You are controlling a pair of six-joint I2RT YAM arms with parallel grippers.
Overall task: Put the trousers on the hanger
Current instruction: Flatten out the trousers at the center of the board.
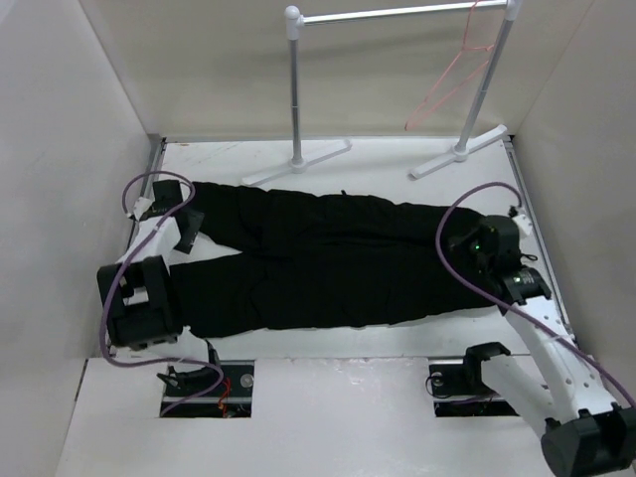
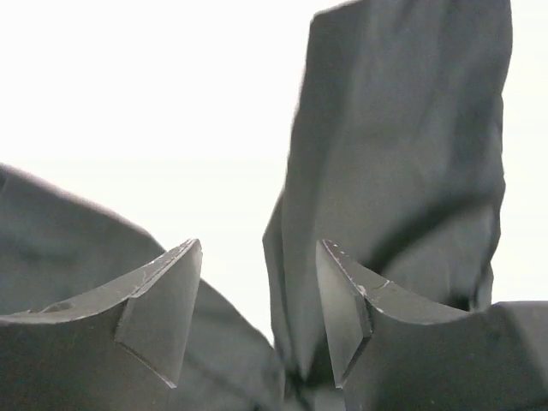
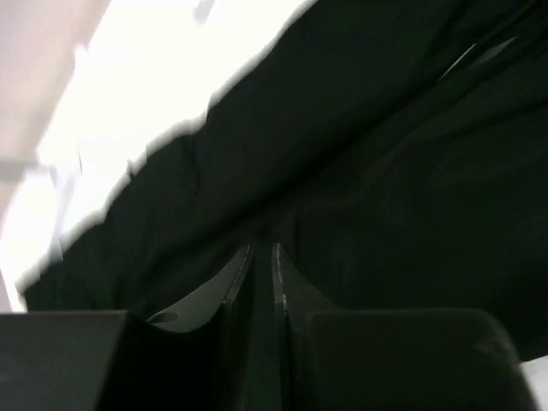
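The black trousers (image 1: 328,258) lie flat across the white table, both legs stretched left to right. My left gripper (image 1: 188,228) is at their left end; in the left wrist view it (image 2: 257,244) is open, with the trousers (image 2: 402,154) below the jaws and nothing between them. My right gripper (image 1: 469,244) is at the right end; in the right wrist view it (image 3: 261,248) is shut to a narrow slit on the trousers (image 3: 385,171). The pink-orange hanger (image 1: 452,84) hangs from the rail at the back right.
A grey metal rail rack (image 1: 397,14) with white joints stands at the back, its two feet (image 1: 296,162) on the table behind the trousers. Beige walls close in left, right and back. Purple cables (image 1: 452,253) loop over both arms.
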